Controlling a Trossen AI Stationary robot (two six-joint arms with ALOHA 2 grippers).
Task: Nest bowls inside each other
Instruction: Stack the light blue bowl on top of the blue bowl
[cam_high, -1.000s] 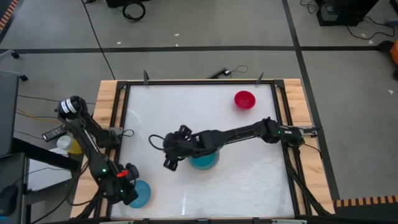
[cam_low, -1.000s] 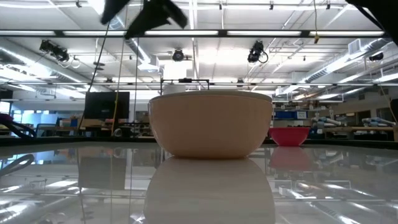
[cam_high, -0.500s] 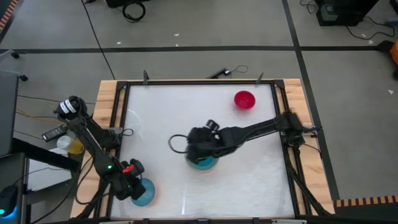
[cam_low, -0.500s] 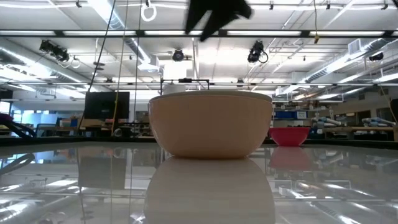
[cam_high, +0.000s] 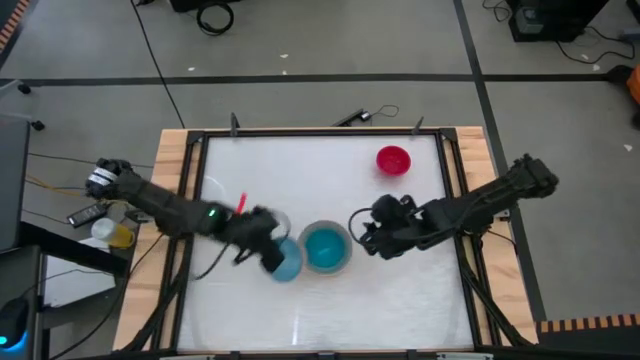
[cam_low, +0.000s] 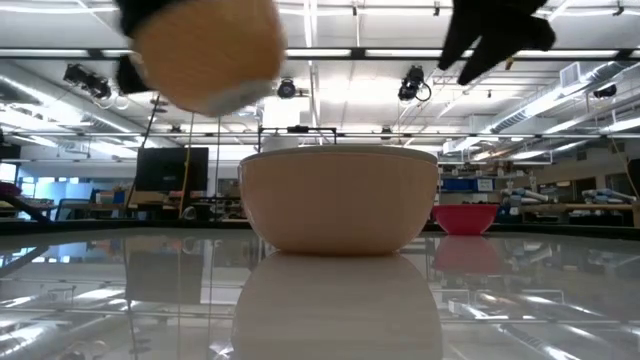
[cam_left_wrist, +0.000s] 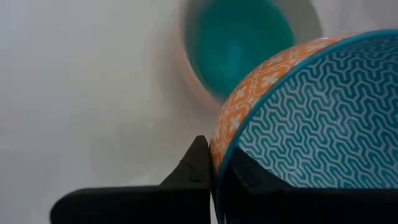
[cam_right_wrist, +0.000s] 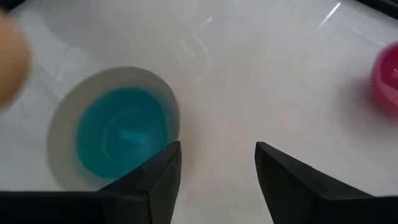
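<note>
- A large hall with rows of ceiling lights is spreading out behind the white, wood-framed desk (cam_high: 400, 290).
- A round cream-beige plastic bowl (cam_low: 340, 200) is sitting near the desk's middle, with a teal plastic bowl (cam_high: 325, 246) nested inside it.
- My left jaws (cam_high: 268, 250) are holding a light blue bowl with a zigzag pattern inside and an orange outside (cam_left_wrist: 311, 118), pinching its rim between them.
- That bowl is hanging in the air just beside the cream-beige bowl, tilted; in the low view it is showing above the cream-beige rim.
- My right jaws (cam_right_wrist: 216, 163) are standing wide with nothing between them, hovering over bare desk just beside the cream-beige bowl, on the side away from the left arm.
- A small round red plastic bowl (cam_high: 392, 159) is resting apart, near the desk's far right corner.
</note>
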